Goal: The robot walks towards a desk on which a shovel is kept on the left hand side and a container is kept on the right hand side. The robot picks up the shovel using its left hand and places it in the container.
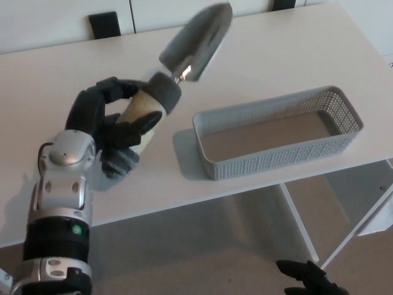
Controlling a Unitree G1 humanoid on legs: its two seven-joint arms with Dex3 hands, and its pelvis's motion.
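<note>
One hand, your left hand (pixel 110 126), has its fingers (pixel 136 126) wrapped around the shovel (pixel 178 67), blade pointing upper right, above the desk (pixel 276 55); the container (pixel 276 132) sits right of centre.

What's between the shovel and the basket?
Nothing: in the head view only bare white desk separates the raised shovel from the empty grey basket.

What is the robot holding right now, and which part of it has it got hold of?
The left hand holds the shovel by its pale handle, blade raised up. The right hand holds nothing.
</note>
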